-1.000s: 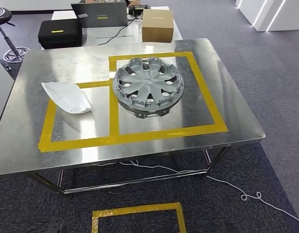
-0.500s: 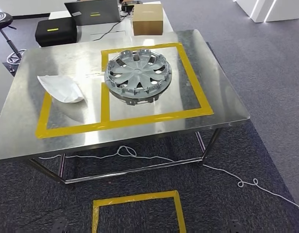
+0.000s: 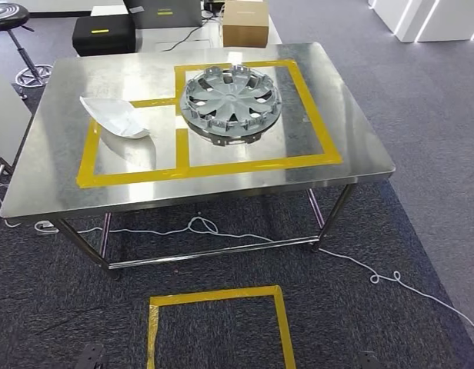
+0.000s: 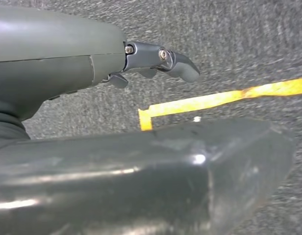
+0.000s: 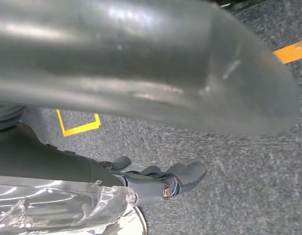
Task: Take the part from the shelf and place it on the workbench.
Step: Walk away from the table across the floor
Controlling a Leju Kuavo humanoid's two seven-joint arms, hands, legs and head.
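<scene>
The hubcap [image 3: 231,103] lies flat on the steel workbench [image 3: 351,146] (inside the right taped box). Both hands, left hand [image 4: 105,142] and right hand [image 5: 142,63], hang over carpet, fingers loosely extended, holding nothing.

A grey plastic wheel cover [image 3: 231,103] lies on the steel workbench [image 3: 66,184], inside yellow tape squares [image 3: 182,150]. A white curved shell part [image 3: 114,117] rests beside it.
</scene>
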